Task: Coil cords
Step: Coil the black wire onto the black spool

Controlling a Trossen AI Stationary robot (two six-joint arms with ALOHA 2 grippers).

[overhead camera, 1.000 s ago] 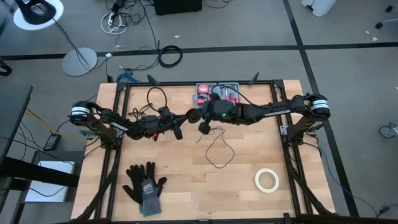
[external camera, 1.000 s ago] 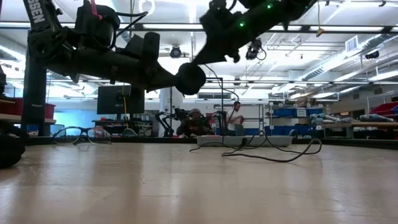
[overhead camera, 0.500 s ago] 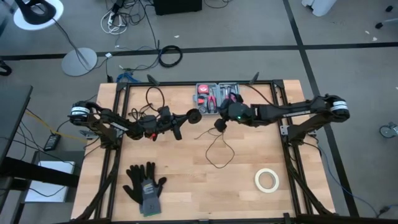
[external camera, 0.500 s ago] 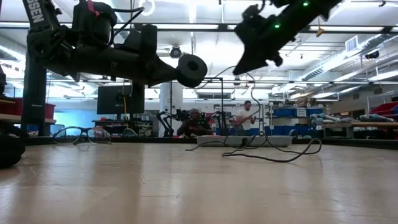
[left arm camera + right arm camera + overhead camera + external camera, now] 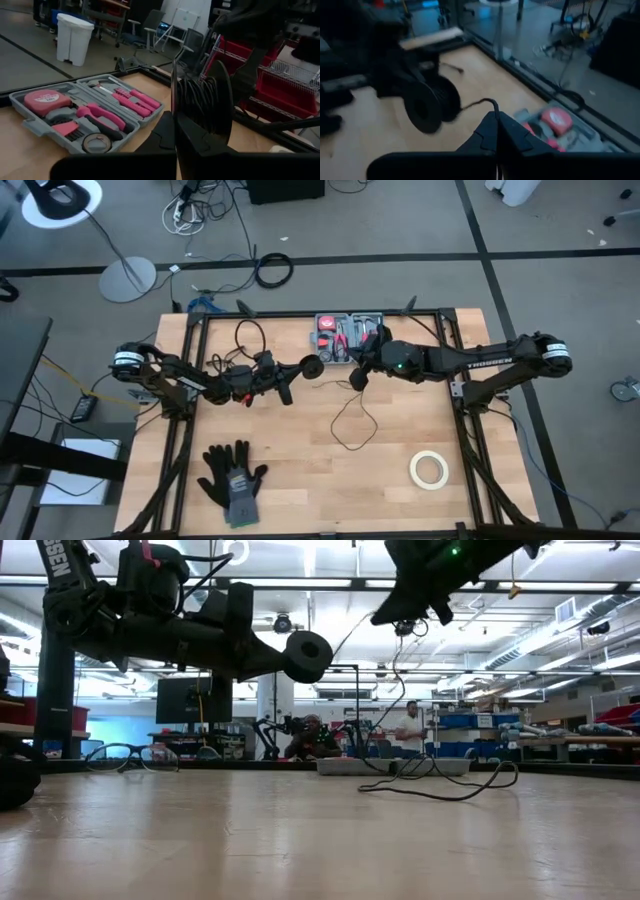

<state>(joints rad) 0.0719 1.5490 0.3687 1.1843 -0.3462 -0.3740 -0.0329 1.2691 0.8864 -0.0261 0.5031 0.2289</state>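
Note:
The cord is a thin black wire partly wound on a small round black spool (image 5: 310,367), which also shows in the low view (image 5: 308,655) and the left wrist view (image 5: 202,102). My left gripper (image 5: 298,369) is shut on the spool above the table's middle. My right gripper (image 5: 357,377) is shut on the wire just right of the spool; in the low view it is higher (image 5: 412,602). The rest of the wire lies in a loose loop (image 5: 352,423) on the wood. My left gripper pinches one thin flange (image 5: 173,92) of the spool between its two fingers, coming level from the table's left. The spool stands on edge, lifted clear of the table. My right gripper pinches the wire (image 5: 494,103) at its fingertips. A short run curves from there to the spool (image 5: 427,106). The rest (image 5: 397,690) hangs from the gripper down to the table.
An open grey tool case with pink tools (image 5: 347,330) stands at the far edge behind both grippers. A white tape roll (image 5: 428,469) lies near right, black gloves (image 5: 233,476) near left, a pair of glasses (image 5: 130,756) far left. People stand in the room beyond.
My right gripper has gone from beside the spool toward the table's right edge and up, staying shut on the wire. The wire between it and the spool has lengthened. The spool stays in my left gripper's hold.

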